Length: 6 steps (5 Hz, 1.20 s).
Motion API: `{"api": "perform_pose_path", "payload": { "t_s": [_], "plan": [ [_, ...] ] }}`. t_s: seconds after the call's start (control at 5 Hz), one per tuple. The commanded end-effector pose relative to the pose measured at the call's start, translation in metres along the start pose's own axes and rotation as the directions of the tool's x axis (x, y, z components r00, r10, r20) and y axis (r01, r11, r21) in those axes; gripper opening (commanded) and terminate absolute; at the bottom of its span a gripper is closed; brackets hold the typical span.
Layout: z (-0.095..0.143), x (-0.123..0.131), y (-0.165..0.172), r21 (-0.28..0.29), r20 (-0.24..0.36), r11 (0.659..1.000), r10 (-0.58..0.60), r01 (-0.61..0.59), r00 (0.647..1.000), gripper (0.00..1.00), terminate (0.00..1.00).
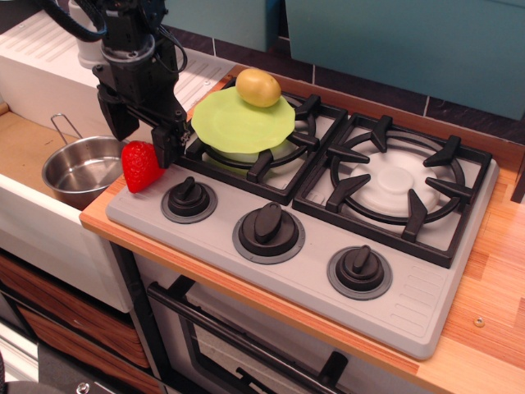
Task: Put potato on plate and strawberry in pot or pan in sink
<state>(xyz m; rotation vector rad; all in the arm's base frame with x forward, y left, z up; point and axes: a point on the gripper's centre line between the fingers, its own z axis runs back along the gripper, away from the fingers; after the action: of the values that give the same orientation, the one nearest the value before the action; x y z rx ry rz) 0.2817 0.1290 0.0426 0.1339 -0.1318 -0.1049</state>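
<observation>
Grey stove (271,271) lying on wooden counter (492,271); three black knobs (268,223) sitting along the stove's front; oven door (246,345) hanging below it.

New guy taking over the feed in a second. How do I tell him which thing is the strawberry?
Start at the grey stove top and go to its front-left corner, beside the sink. The strawberry stands there, just under the black gripper. It is the only glossy red thing, with the steel pot to its left.

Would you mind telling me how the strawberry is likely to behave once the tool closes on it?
The strawberry looks glossy and hard, so it will probably stay stiff but may slip between the fingers of the tool. Its tapered, rounded shape suggests it might squirt out or roll. It sits at the stove's left edge, so a nudge could tip it off towards the pot.
</observation>
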Motion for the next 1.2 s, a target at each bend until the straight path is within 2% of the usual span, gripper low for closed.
{"api": "perform_pose_path", "payload": {
  "t_s": [0.0,0.6,1.0],
  "plan": [
    [0.007,0.017,0.007,0.012,0.022,1.000,0.026,-0.027,0.999,1.00,0.00],
    [0.006,0.007,0.007,0.025,-0.001,0.998,0.055,-0.055,0.998,1.00,0.00],
    [0.002,-0.002,0.004,0.012,0.003,0.998,0.064,-0.064,0.998,1.00,0.00]
  ]
}}
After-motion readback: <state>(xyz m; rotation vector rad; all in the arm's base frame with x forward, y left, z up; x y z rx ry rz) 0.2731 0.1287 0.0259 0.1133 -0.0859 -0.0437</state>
